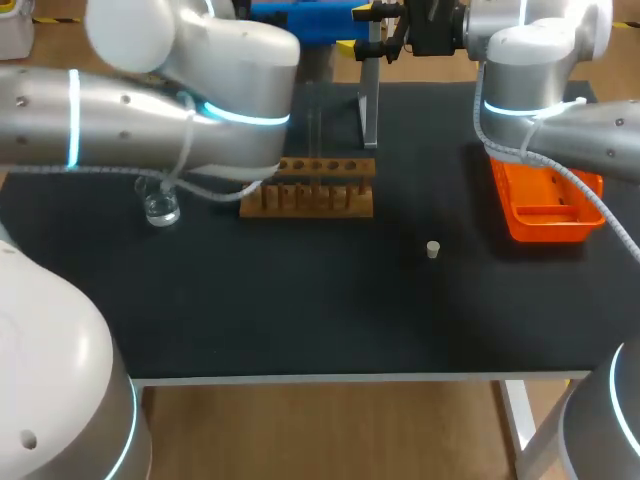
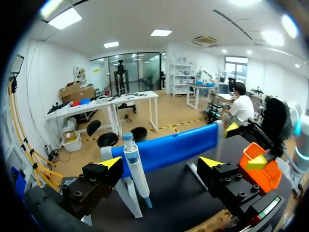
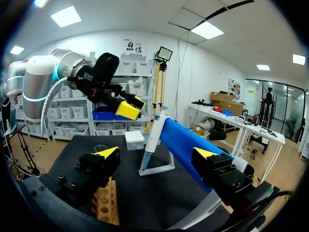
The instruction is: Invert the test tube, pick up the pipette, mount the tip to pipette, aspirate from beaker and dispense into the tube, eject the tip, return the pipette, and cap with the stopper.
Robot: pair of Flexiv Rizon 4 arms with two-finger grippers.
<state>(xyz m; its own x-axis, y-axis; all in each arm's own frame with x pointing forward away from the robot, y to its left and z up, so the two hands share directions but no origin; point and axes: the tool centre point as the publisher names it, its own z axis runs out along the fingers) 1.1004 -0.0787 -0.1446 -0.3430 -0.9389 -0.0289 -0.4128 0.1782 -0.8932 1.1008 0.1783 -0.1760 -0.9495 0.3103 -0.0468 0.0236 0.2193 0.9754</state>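
The pipette (image 2: 136, 169) hangs on its white stand (image 3: 157, 166), in front of a blue bar (image 2: 169, 147). My left gripper (image 2: 161, 163) is open right in front of it, and neither finger touches the pipette. In the head view my left arm hides this gripper. My right gripper (image 3: 156, 153) is open and empty at the back of the table, pointing at the stand (image 1: 370, 110) from the right. A wooden rack (image 1: 307, 188) holds a clear upright tube (image 1: 316, 140). The beaker (image 1: 160, 208) stands left of the rack. The small stopper (image 1: 433, 250) lies on the black mat.
An orange tray (image 1: 545, 205) sits at the right, under my right arm. My left arm (image 1: 150, 110) stretches over the back left of the table, above the beaker. The table's front edge (image 1: 330, 378) runs across below the mat.
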